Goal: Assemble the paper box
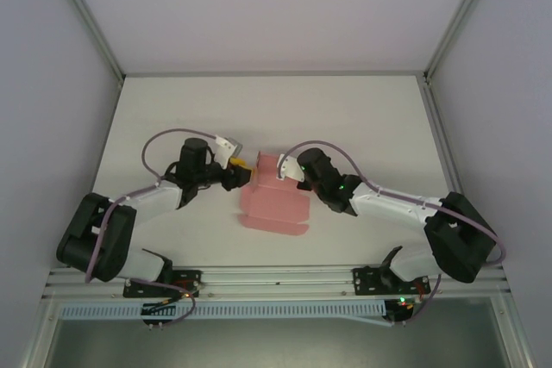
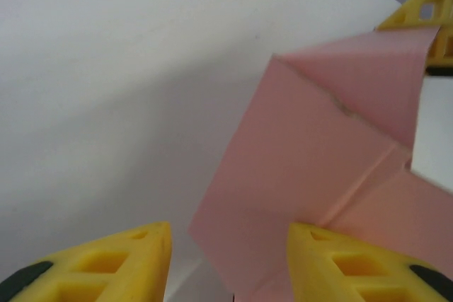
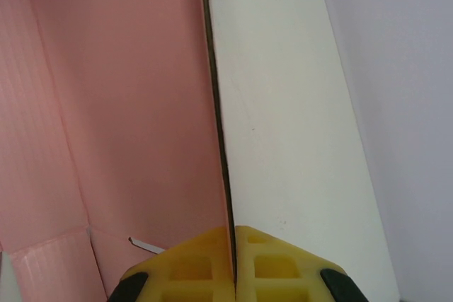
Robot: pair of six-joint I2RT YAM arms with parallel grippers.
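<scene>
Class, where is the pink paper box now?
In the top view, the paper box sits mid-table between the left gripper and the right gripper, which pinches its raised panel.

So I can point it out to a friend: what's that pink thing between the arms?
On the white table, look midway between the two arms. The paper box lies there, a half-folded pink card with one wall raised, pinched by the right gripper. Nothing else on the table is pink card.
</scene>
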